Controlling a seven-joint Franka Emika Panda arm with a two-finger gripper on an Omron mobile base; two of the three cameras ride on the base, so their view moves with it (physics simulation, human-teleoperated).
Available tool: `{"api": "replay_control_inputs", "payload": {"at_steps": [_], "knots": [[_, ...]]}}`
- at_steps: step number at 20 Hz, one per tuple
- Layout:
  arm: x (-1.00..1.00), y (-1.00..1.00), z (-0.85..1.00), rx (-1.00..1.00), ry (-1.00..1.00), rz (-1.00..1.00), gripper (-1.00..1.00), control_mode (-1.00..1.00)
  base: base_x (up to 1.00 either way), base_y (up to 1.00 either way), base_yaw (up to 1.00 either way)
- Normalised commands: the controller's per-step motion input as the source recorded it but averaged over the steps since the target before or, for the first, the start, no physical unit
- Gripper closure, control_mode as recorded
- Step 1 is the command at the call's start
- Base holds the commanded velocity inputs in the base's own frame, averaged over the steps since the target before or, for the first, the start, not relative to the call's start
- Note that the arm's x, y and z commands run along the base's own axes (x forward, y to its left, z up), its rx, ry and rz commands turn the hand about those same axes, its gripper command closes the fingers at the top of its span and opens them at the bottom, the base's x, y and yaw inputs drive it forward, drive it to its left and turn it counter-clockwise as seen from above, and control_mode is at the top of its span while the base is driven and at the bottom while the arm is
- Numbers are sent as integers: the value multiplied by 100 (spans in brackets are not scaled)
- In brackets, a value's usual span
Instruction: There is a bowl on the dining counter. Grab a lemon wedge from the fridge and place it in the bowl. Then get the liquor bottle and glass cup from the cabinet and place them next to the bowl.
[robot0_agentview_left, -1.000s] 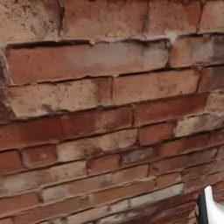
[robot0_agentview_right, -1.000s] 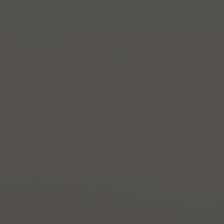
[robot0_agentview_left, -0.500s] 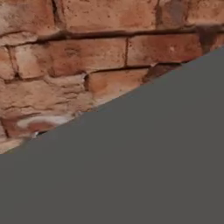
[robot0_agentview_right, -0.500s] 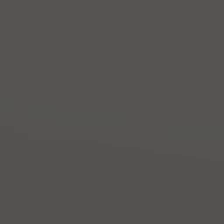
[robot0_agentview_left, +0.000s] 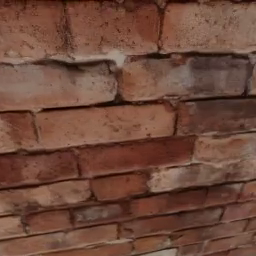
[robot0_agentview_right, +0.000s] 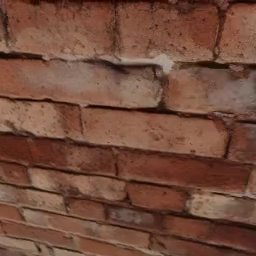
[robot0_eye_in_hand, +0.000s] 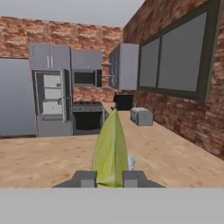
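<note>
Hand (robot0_eye_in_hand: 110, 178) pinched narrow on lemon wedge (robot0_eye_in_hand: 110, 151), yellow-green slice standing upright between the two dark fingertips (robot0_eye_in_hand: 85, 179). Wedge hangs above the light wood counter (robot0_eye_in_hand: 175, 157); a small pale rounded thing peeks out just behind its right edge, too hidden to name. Far across the room, fridge (robot0_eye_in_hand: 52, 103) stands open, grey cabinet (robot0_eye_in_hand: 124, 66) to its right. Both base views face a brick wall (robot0_agentview_left: 128, 125).

Rough matt brick wall (robot0_agentview_left: 125, 125), smooth wood-grain dining counter (robot0_eye_in_hand: 175, 157), glossy lemon wedge (robot0_eye_in_hand: 110, 151)
</note>
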Motion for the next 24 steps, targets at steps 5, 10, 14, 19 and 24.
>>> {"api": "replay_control_inputs", "payload": {"at_steps": [5,10,14,19,24], "knots": [[0,0,0,0,0,0,100,100,69,-91,18],[0,0,0,0,0,0,100,100,71,-71,11],[0,0,0,0,0,0,100,100,75,-25,0],[0,0,0,0,0,0,100,100,59,0,-16],[0,0,0,0,0,0,100,100,54,2,-27]]}}
